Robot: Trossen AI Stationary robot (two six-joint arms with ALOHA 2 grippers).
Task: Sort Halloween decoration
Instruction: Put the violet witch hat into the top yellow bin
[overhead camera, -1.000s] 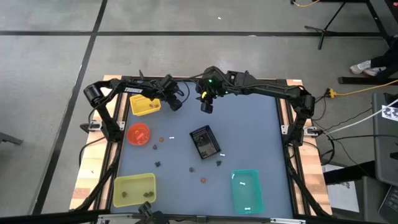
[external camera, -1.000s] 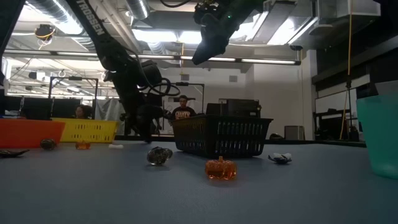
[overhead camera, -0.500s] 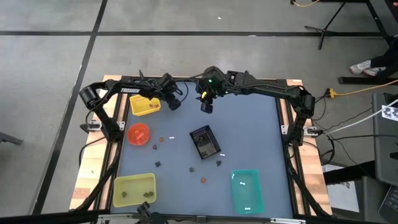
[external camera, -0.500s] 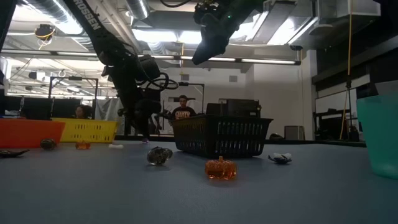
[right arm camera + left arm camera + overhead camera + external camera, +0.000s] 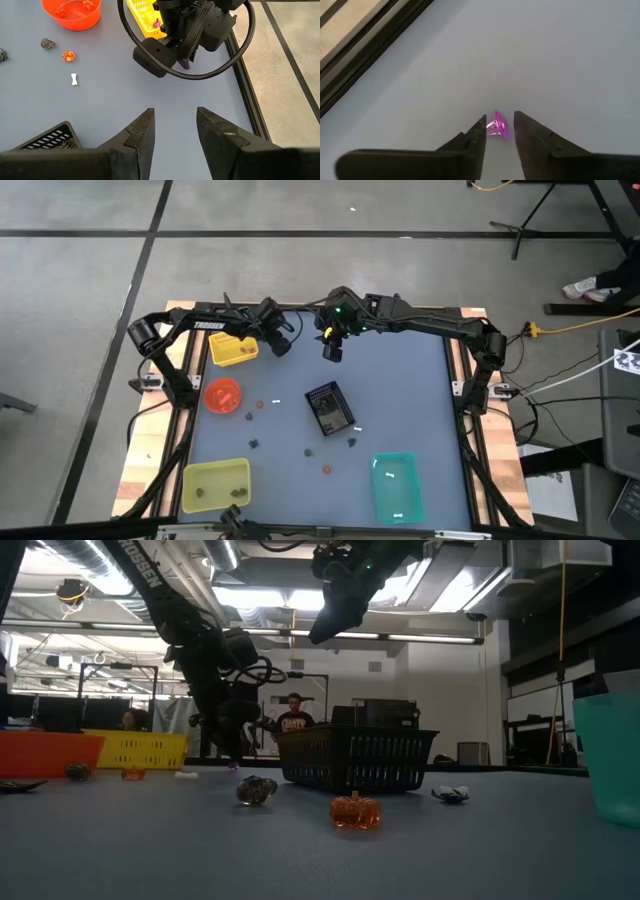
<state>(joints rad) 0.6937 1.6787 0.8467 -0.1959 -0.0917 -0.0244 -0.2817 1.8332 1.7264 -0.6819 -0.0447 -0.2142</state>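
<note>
Crowding yellow bin (image 5: 233, 350): left gripper (image 5: 283, 347), w/ pink trinket (image 5: 497, 125).

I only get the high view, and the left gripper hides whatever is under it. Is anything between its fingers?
Observer: Yes. The left wrist view shows a tiny pink trinket between the left gripper's fingertips.
Operator: Clamped?
Observer: It doesn't look so. A sliver of gap shows between the trinket and one finger.
Operator: And the right gripper?
Observer: The right gripper is open, with nothing between its fingers.
</note>
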